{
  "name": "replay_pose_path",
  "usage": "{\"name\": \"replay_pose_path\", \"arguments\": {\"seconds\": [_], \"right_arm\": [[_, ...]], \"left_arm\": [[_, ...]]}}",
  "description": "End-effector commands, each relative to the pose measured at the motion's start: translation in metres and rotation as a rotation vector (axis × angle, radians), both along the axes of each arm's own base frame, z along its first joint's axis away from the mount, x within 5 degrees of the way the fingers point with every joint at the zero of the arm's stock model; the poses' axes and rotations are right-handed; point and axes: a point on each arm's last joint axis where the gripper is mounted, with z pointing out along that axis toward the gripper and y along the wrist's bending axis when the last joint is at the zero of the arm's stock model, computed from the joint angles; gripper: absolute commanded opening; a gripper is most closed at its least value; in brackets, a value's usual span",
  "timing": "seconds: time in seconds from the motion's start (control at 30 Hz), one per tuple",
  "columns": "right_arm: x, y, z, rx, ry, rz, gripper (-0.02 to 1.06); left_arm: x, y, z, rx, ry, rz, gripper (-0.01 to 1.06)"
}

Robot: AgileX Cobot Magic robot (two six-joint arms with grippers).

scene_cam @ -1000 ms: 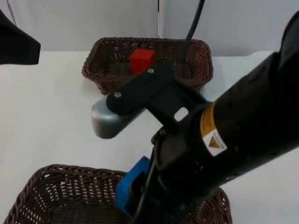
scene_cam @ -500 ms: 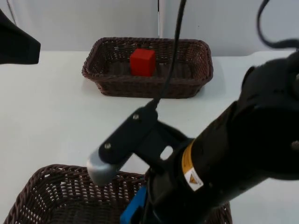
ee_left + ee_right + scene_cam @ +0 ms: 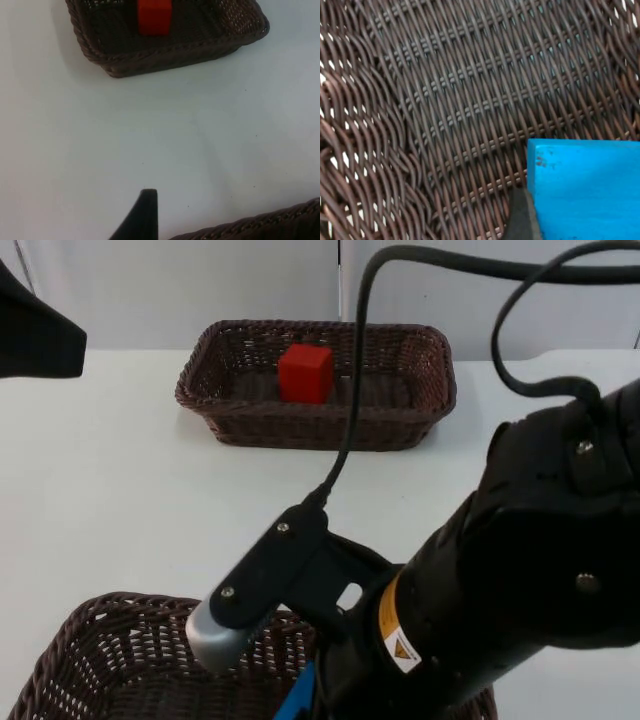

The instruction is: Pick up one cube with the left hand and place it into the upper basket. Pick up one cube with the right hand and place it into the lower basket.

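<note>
A red cube point(image 3: 305, 372) lies in the upper wicker basket point(image 3: 430, 390) at the back of the table; the left wrist view shows this cube point(image 3: 154, 17) in the basket point(image 3: 175, 52) too. My right gripper point(image 3: 580, 220) is shut on a blue cube point(image 3: 585, 190) and hangs just above the woven floor of the lower basket point(image 3: 445, 100). From above, a sliver of the blue cube point(image 3: 300, 705) peeks out under the right arm point(image 3: 500, 590), over the lower basket point(image 3: 110, 640). My left gripper point(image 3: 144, 215) waits over bare table between the baskets.
The left arm point(image 3: 35, 335) sits at the far left edge. The white table point(image 3: 120, 500) lies bare between the two baskets. The lower basket's rim point(image 3: 260, 225) is well below the left gripper. A grey wall stands behind the upper basket.
My right arm has moved down over the lower basket, carrying the blue cube lower. The left arm and the red cube have stayed put.
</note>
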Motion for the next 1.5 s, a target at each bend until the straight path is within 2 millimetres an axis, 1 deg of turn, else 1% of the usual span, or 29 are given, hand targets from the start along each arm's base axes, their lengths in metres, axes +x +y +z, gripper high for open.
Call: {"name": "replay_pose_path", "arguments": {"seconds": [0.0, 0.03, 0.1, 0.17, 0.33, 0.43, 0.47, 0.53, 0.63, 0.67, 0.7, 0.73, 0.77, 0.8, 0.9, 0.97, 1.0, 1.07, 1.13, 1.17, 1.27, 1.33, 1.37, 1.4, 1.47], "right_arm": [[-0.001, 0.002, 0.002, 0.006, -0.002, 0.007, 0.56], [-0.001, 0.002, 0.002, 0.006, -0.002, 0.007, 0.56], [-0.001, 0.002, 0.002, 0.006, -0.002, 0.007, 0.70], [-0.001, 0.002, 0.002, 0.006, -0.002, 0.007, 0.77], [-0.001, 0.002, 0.003, 0.006, -0.002, 0.007, 0.77], [-0.001, 0.001, 0.009, 0.012, -0.006, 0.006, 0.77], [-0.002, -0.001, 0.017, 0.025, -0.012, 0.004, 0.77], [-0.002, -0.002, 0.028, 0.047, -0.025, 0.005, 0.77], [-0.004, -0.006, 0.061, 0.130, -0.075, 0.011, 0.77], [-0.004, -0.006, 0.061, 0.130, -0.075, 0.011, 0.77], [-0.005, -0.008, 0.071, 0.157, -0.092, 0.014, 0.77], [-0.007, -0.013, 0.090, 0.203, -0.126, 0.021, 0.77], [-0.008, -0.016, 0.101, 0.230, -0.148, 0.027, 0.77], [-0.008, -0.016, 0.101, 0.230, -0.148, 0.027, 0.77], [-0.014, -0.029, 0.137, 0.333, -0.201, 0.025, 0.77], [-0.018, -0.037, 0.156, 0.386, -0.228, 0.024, 0.77], [-0.018, -0.037, 0.156, 0.386, -0.228, 0.024, 0.77], [-0.022, -0.045, 0.172, 0.435, -0.253, 0.023, 0.77], [-0.026, -0.052, 0.184, 0.472, -0.272, 0.022, 0.77], [-0.026, -0.052, 0.184, 0.472, -0.272, 0.022, 0.77], [-0.031, -0.063, 0.200, 0.524, -0.295, 0.020, 0.77], [-0.035, -0.070, 0.211, 0.559, -0.313, 0.019, 0.77], [-0.035, -0.070, 0.211, 0.559, -0.313, 0.019, 0.77], [-0.036, -0.073, 0.215, 0.572, -0.323, 0.020, 0.77], [-0.041, -0.082, 0.225, 0.606, -0.340, 0.019, 0.77]], "left_arm": [[-0.001, 0.001, 0.000, 0.008, -0.011, 0.002, 0.96], [-0.001, 0.001, 0.000, 0.008, -0.011, 0.002, 0.96], [-0.001, 0.001, 0.000, 0.008, -0.011, 0.002, 0.96], [-0.001, 0.001, 0.000, 0.008, -0.011, 0.002, 0.96], [-0.001, 0.001, 0.000, 0.008, -0.011, 0.002, 0.96], [-0.001, 0.001, 0.000, 0.008, -0.011, 0.002, 0.96], [-0.001, 0.001, 0.000, 0.008, -0.011, 0.002, 0.96], [-0.001, 0.001, 0.000, 0.008, -0.011, 0.002, 0.96], [-0.001, 0.001, 0.000, 0.008, -0.011, 0.002, 0.96], [-0.001, 0.001, 0.000, 0.008, -0.011, 0.002, 0.96], [-0.001, 0.001, 0.000, 0.010, -0.012, 0.002, 0.96], [-0.001, 0.001, 0.000, 0.013, -0.014, 0.001, 0.96], [-0.001, 0.002, 0.000, 0.016, -0.014, 0.000, 0.96], [-0.001, 0.002, 0.000, 0.016, -0.014, 0.000, 0.96], [-0.001, 0.002, 0.000, 0.017, -0.014, -0.001, 0.96], [-0.001, 0.002, 0.000, 0.019, -0.014, -0.001, 0.96], [-0.001, 0.002, 0.000, 0.019, -0.014, -0.001, 0.96], [-0.001, 0.002, 0.000, 0.021, -0.014, -0.001, 0.96], [-0.001, 0.002, 0.000, 0.021, -0.014, -0.001, 0.96], [-0.001, 0.002, 0.000, 0.021, -0.014, -0.001, 0.96], [-0.003, 0.002, 0.001, 0.019, -0.022, -0.001, 0.96], [-0.007, 0.003, 0.005, 0.015, -0.041, -0.003, 0.96], [-0.007, 0.003, 0.005, 0.015, -0.041, -0.003, 0.96], [-0.009, 0.003, 0.007, 0.013, -0.055, -0.002, 0.96], [-0.019, 0.005, 0.015, 0.004, -0.104, -0.004, 0.96]]}}
